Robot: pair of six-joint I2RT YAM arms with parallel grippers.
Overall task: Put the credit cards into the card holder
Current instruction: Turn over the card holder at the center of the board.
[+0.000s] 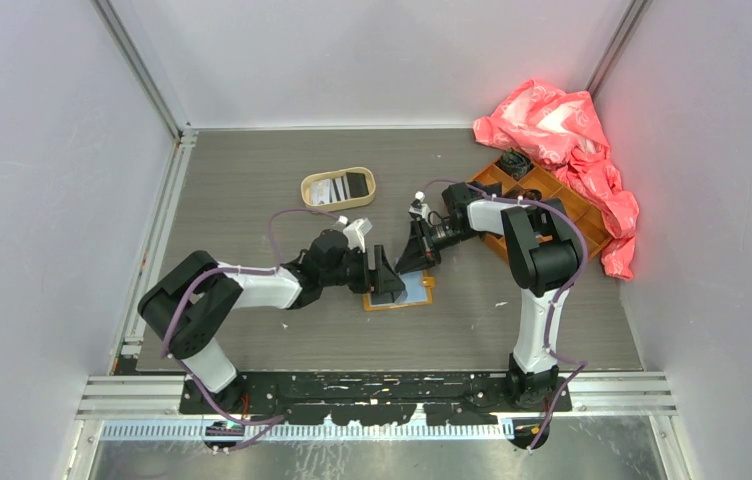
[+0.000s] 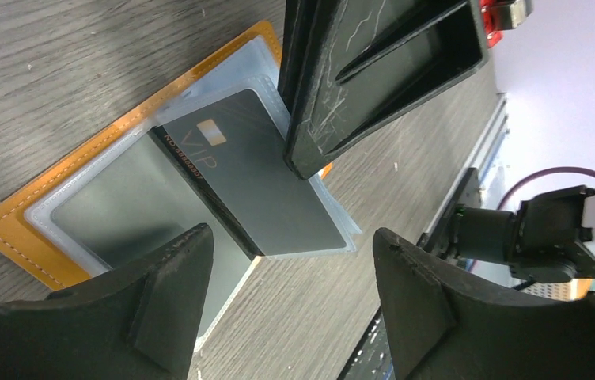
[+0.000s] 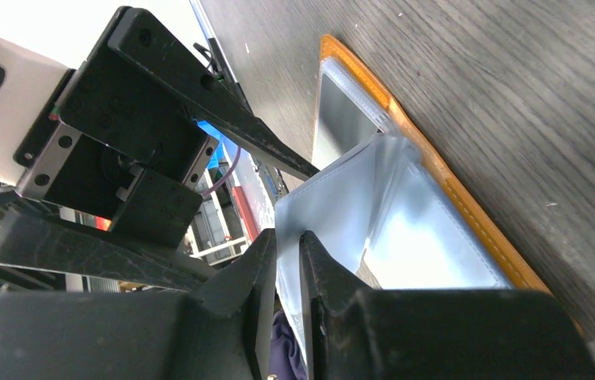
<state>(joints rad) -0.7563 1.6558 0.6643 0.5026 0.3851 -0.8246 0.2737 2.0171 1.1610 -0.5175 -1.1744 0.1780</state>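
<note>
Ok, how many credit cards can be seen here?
3: a dark VIP card on the open card holder, plus a striped card and a black card in the oval tray. Others may lie hidden beneath.

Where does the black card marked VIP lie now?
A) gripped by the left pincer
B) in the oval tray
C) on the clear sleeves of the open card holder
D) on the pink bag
C: the black card rests on the clear sleeves of the open card holder, while the left pincer is open and grips nothing.
</note>
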